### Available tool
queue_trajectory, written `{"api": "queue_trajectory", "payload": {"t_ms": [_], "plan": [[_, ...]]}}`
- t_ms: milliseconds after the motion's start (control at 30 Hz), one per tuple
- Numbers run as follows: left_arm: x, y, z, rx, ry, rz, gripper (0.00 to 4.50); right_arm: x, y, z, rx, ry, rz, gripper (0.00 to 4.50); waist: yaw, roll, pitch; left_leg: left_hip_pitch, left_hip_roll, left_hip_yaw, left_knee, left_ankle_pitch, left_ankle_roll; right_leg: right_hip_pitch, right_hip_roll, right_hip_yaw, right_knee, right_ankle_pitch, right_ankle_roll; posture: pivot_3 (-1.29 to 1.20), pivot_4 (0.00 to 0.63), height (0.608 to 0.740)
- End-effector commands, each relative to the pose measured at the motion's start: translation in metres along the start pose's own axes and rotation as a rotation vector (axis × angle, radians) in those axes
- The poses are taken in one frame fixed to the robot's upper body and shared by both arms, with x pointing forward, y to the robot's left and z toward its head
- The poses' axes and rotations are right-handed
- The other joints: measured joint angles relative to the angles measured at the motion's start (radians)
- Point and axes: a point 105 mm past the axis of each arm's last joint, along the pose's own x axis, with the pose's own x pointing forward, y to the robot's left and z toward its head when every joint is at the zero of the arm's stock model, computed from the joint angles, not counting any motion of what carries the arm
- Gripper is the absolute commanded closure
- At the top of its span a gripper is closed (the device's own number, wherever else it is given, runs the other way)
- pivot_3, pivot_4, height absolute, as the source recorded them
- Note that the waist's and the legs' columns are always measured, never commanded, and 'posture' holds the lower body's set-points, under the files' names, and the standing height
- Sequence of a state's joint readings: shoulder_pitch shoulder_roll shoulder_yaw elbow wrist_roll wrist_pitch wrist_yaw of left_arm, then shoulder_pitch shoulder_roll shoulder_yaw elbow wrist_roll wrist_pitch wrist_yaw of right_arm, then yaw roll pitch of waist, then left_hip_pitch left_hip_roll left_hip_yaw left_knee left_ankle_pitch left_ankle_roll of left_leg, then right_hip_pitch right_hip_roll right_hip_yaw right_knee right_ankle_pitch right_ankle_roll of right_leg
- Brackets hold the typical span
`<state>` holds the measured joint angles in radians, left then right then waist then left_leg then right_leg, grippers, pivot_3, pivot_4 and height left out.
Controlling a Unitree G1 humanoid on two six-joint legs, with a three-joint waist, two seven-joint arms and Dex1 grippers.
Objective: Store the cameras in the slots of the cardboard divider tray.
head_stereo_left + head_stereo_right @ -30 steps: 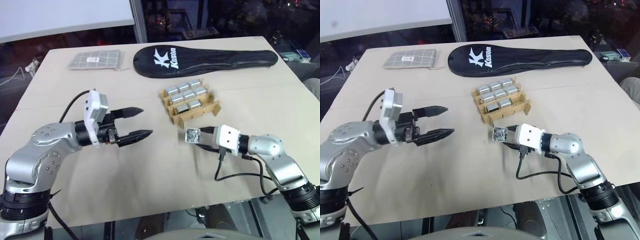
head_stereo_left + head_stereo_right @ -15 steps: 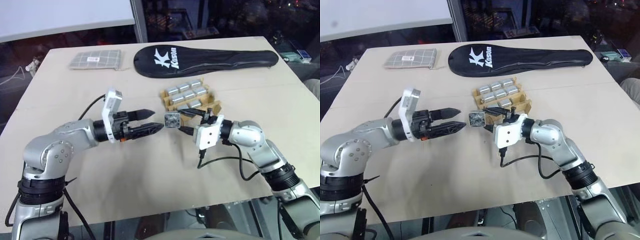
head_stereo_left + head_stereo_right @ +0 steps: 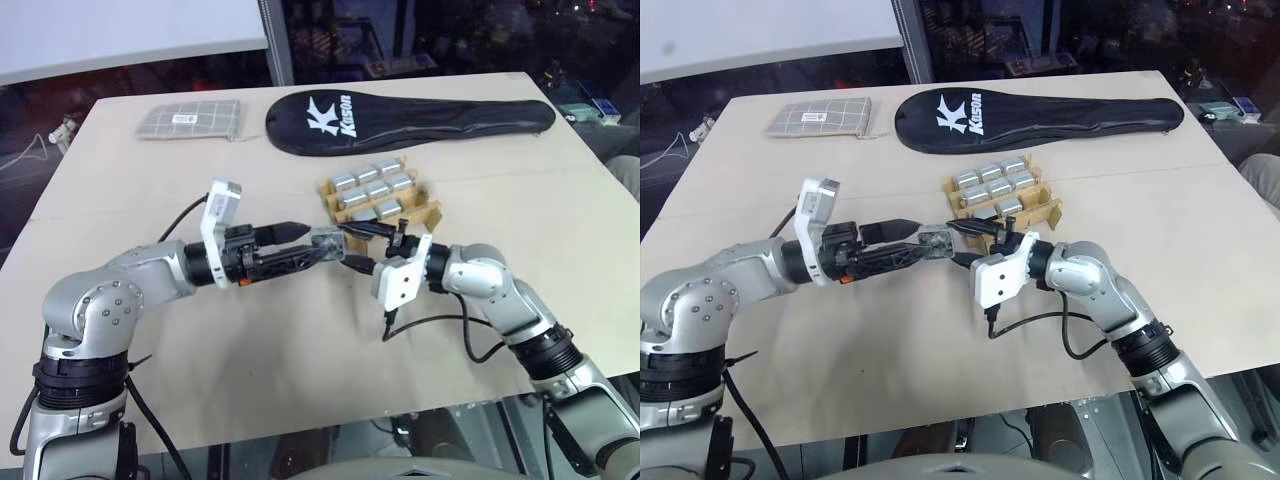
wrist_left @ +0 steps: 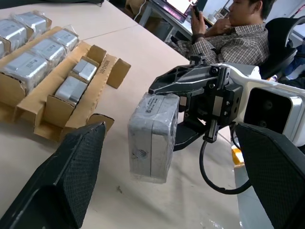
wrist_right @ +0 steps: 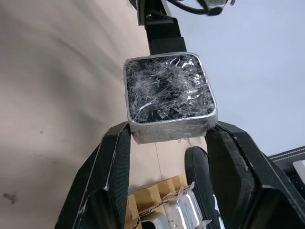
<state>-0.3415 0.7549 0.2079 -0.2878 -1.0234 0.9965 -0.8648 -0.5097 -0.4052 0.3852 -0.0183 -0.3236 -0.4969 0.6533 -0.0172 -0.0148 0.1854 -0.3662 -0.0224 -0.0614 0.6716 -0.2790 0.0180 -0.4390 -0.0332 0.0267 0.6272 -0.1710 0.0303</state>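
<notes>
Left wrist view: one camera [image 4: 153, 137], a silver-grey block in clear wrap, is clamped in the right claw [image 4: 164, 121] and held above the tabletop [image 4: 143, 57]. The left claw [image 4: 171, 176] stands wide open, one finger [image 4: 66, 171] on each side of the block and apart from it; it grips nothing.

Right wrist view: the same camera [image 5: 169, 98] sits between the two fingertips of the right claw, its dark lens face under crinkled wrap turned toward the wrist.

Left eye view: the two claws meet over the middle of the tabletop [image 3: 300, 380], the left claw [image 3: 320, 248] pointing toward the robot's right and the right claw [image 3: 345, 248] toward its left, with the held camera [image 3: 327, 240] between them.

The cardboard divider tray [image 3: 380, 205] rests flat just beyond the claws. The other cameras [image 3: 375, 185] lie in its slots: three in the far row, three in the next row, one or two in the third. That row, nearest the robot, looks only partly filled.

Farther back on the tabletop lies a long black racket cover [image 3: 410, 118] with white lettering. A grey checked pouch [image 3: 190, 120] lies at the far left, well apart from the tray.

A seated person [image 4: 228, 33] in a checked shirt appears beyond the tabletop edge.
</notes>
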Motion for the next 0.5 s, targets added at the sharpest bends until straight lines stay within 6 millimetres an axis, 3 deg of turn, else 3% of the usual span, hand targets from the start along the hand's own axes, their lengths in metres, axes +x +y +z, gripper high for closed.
{"api": "queue_trajectory", "payload": {"t_ms": [33, 300, 333, 400, 500], "plan": [[-0.0034, -0.0015, 0.0068, 0.026, -0.018, -0.007, 0.0, 0.0026, -0.0126, 0.0107, -0.062, -0.052, -0.032, 2.7, 0.0, 0.0, 0.0, 0.0, 0.0, 0.0, 0.0, 0.0, 0.0, 0.0, 0.0, 0.0, 0.0, 0.0, 0.0, 0.0, 0.15, 0.74], [-0.0055, -0.0017, 0.0081, 0.033, -0.028, -0.007, 0.0, 0.0054, -0.0103, 0.0159, -0.068, -0.074, -0.033, 2.7, 0.0, 0.0, 0.0, 0.0, 0.0, 0.0, 0.0, 0.0, 0.0, 0.0, 0.0, 0.0, 0.0, 0.0, 0.0, 0.0, 0.15, 0.74], [-0.0055, -0.0018, 0.0078, 0.033, -0.028, -0.007, 0.6, 0.006, -0.0098, 0.0165, -0.067, -0.076, -0.033, 2.7, 0.0, 0.0, 0.0, 0.0, 0.0, 0.0, 0.0, 0.0, 0.001, 0.0, 0.0, 0.0, 0.0, 0.0, 0.0, 0.0, 0.15, 0.74], [-0.0054, -0.0026, 0.0081, 0.032, -0.033, -0.011, 1.19, 0.0065, -0.0095, 0.0166, -0.064, -0.076, -0.034, 2.7, -0.001, 0.0, 0.0, 0.0, 0.0, 0.0, 0.0, -0.001, 0.001, 0.0, 0.0, 0.0, 0.0, 0.0, 0.0, 0.0, 0.15, 0.74], [-0.0052, -0.0023, 0.0085, 0.033, -0.036, -0.008, 2.71, 0.0065, -0.0097, 0.0164, -0.063, -0.077, -0.033, 2.7, 0.0, 0.0, 0.0, 0.0, 0.0, 0.0, 0.0, -0.001, 0.002, 0.0, 0.0, 0.0, 0.0, 0.0, 0.0, 0.0, 0.15, 0.74]]}}
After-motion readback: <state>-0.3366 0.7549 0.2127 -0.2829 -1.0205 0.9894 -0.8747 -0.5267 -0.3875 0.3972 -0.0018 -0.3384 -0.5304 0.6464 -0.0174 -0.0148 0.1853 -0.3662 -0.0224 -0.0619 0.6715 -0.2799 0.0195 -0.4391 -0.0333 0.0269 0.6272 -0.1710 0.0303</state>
